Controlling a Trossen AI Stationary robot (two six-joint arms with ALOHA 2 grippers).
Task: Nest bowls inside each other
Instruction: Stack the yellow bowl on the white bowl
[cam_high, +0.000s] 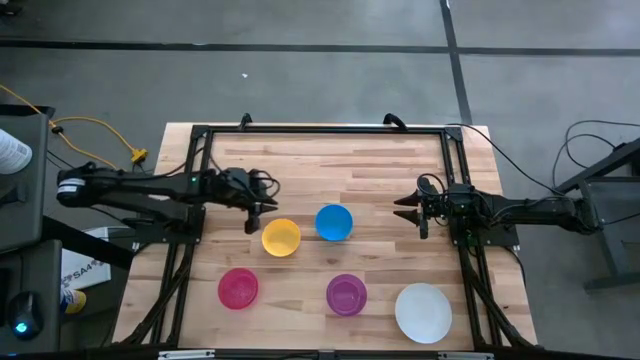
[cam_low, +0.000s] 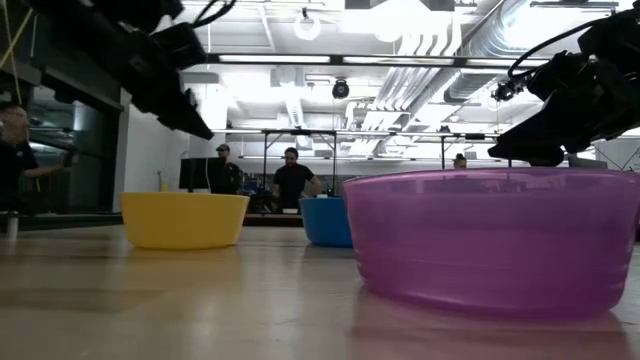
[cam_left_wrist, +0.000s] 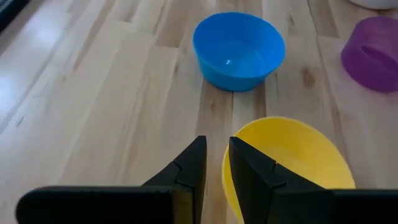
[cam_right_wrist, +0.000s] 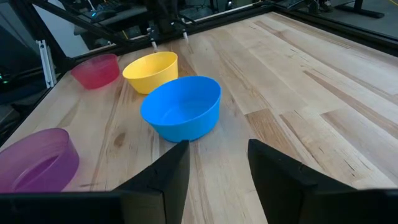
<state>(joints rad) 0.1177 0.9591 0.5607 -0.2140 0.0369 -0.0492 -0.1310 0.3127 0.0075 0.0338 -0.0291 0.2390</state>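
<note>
Bowls, five in all, spread singly across the wooden bench (cam_high: 330, 160), none yet nested.

White bowl (cam_high: 423, 312): largest of the set, pale and shallow-looking from above, parked at the near right corner of the bench; judged the likely base for the stack, given its size.

Purple bowl (cam_high: 346, 294): translucent, round, straight-sided in the low view, set just left of the white one, apart from it. Pinkish-red bowl (cam_high: 238, 288): same small size, farther left on the same near row, well apart from the purple.

Yellow bowl (cam_high: 281, 237) and blue bowl (cam_high: 334, 222): small, opaque, glossy, upright and empty, side by side at mid-bench with a narrow strip of wood between. Placed centrally, within reach of both arms, hence probably the first pair to be worked.

Left tool (cam_high: 253, 213): raised off the bench just beside the yellow bowl's rim on its far-left side, fingers (cam_left_wrist: 189, 171) parted by a narrow gap, pinching nothing; seemingly lined up to straddle that rim.

Right tool (cam_high: 411, 212): held above the bench to the right of the blue bowl, near but clear of it, fingers (cam_right_wrist: 171, 171) partly open and empty, pointed toward the blue bowl as if for an approach.
</note>
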